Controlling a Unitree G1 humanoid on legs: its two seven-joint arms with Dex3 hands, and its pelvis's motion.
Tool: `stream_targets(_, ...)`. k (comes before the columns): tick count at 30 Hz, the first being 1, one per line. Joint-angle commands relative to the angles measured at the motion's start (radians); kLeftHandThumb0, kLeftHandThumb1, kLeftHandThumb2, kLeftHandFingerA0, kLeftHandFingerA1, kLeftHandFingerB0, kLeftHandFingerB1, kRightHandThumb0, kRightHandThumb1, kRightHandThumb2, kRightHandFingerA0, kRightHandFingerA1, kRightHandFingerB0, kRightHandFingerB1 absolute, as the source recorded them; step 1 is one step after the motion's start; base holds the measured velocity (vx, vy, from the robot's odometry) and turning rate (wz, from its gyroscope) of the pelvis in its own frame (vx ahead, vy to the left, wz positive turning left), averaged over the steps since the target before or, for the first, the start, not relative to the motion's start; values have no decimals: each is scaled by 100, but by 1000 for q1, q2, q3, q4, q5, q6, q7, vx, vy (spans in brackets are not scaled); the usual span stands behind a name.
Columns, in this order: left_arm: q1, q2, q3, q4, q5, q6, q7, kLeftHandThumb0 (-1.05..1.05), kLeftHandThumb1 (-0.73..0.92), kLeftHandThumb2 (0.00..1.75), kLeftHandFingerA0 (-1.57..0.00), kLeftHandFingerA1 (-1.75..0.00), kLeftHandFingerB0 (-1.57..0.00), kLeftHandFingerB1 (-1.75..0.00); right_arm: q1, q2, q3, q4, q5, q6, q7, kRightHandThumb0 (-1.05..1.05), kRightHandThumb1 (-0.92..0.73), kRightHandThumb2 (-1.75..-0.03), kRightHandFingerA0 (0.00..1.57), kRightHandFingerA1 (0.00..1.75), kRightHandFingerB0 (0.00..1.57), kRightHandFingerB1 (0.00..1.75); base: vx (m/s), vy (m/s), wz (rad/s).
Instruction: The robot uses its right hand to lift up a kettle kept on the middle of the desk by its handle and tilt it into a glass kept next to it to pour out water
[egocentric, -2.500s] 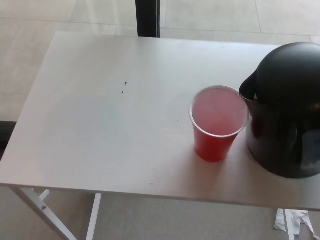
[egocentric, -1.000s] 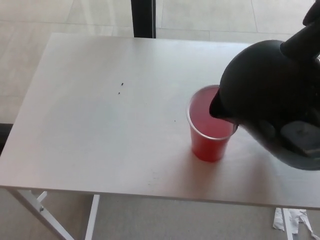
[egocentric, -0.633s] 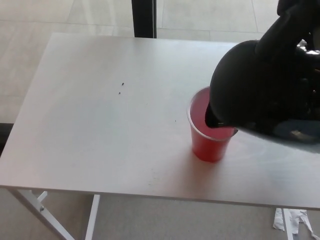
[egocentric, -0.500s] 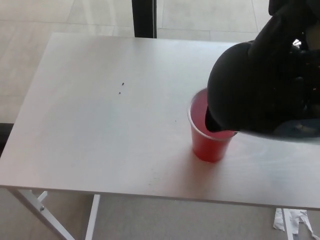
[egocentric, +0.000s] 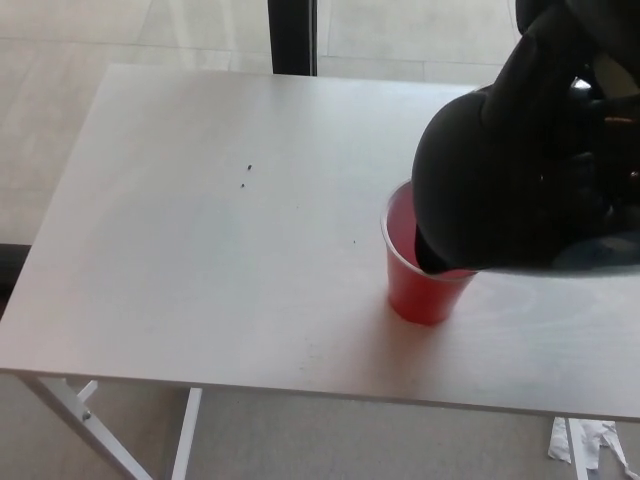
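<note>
A: Where does the pour stand?

B: The black kettle (egocentric: 520, 180) is off the worktop (egocentric: 200, 250) and tipped well over to the robot's left, its spout hanging over the open mouth of the red cup (egocentric: 420, 285), which sits upright toward the right of the worktop. No stream shows, so I cannot tell whether water is running.

A: And the right robot hand (egocentric: 575, 45)?

B: It is a dark mass at the top right, merging with the kettle's handle. I judge it is clamped there since the kettle hangs in the air, but the fingers themselves are not distinct. The left robot hand is out of sight.

A: What makes this step go well?

B: Keep the spout inside the rim, not resting on it; the cup looks light and a nudge could topple it. Add tilt slowly, so the flow starts thin. Hold the kettle's height steady while it rotates, then level it before moving it away.
</note>
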Motion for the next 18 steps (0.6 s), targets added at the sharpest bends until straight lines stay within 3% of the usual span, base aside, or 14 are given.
stream_targets(1, -2, 27, 4, -3, -2, 15, -5, -105, 56, 92, -61, -67, -37, -113, -41, 16, 81, 14, -292, -27, 76, -37, -52, -84, 100, 175, 88, 121, 0, 0, 0)
stream_targets(4, 15, 25, 0, -29, 1, 15, -7, -105, 57, 94, -63, -68, -40, -114, -42, 35, 73, 44, -276, -4, 75, -34, -63, -85, 93, 175, 85, 106, 0, 0, 0)
stream_targets(6, 19, 27, -2, -36, 4, 16, -7, -105, 58, 94, -63, -67, -39, -113, -50, 42, 73, 55, -288, 12, 119, -36, -67, -82, 91, 175, 80, 115, 0, 0, 0)
stream_targets(7, 17, 30, -11, -32, 15, 15, 1, -105, 58, 95, -63, -65, -40, -111, -57, 53, 72, 76, -302, 22, 126, -36, -54, -92, 116, 159, 88, 107, 0, 0, 0)
stream_targets(8, 7, 25, 2, -23, -1, 25, -2, -105, 55, 93, -63, -67, -40, -111, -72, 61, 77, 106, -333, 43, 166, -38, -68, -80, 91, 175, 81, 99, 0, 0, 0)
stream_targets(10, 0, 24, 4, -14, -4, 22, -8, -105, 56, 92, -62, -68, -38, -112, -81, 66, 77, 141, -347, 45, 163, -35, -65, -82, 91, 174, 83, 98, 0, 0, 0)
stream_targets(11, 2, 26, -1, -19, 1, 24, -6, -105, 56, 94, -62, -67, -38, -113, -84, 70, 73, 151, -340, 48, 168, -37, -72, -72, 91, 173, 78, 119, 0, 0, 0)
stream_targets(13, 6, 24, 1, -27, -2, 25, -7, -105, 56, 93, -63, -67, -38, -114, -89, 76, 62, 173, -324, 48, 172, -40, -75, -70, 90, 172, 78, 124, 0, 0, 0)
stream_targets(14, 6, 24, 1, -27, -2, 25, -7, -105, 56, 93, -63, -67, -38, -114, -89, 80, 59, 175, -330, 46, 175, -40, -75, -70, 90, 172, 78, 124, 0, 0, 0)
stream_targets(15, 8, 27, -5, -27, 6, 23, -5, -105, 42, 123, -62, -63, -36, -113, -93, 82, 63, 179, -347, 44, 195, -44, -76, -67, 85, 173, 79, 111, 0, 0, 0)
stream_targets(18, 6, 30, -1, -15, 1, 26, -15, -105, 42, 122, -60, -63, -36, -111, -101, 94, 66, 180, -383, 46, 246, -45, -77, -67, 85, 173, 79, 110, 0, 0, 0)
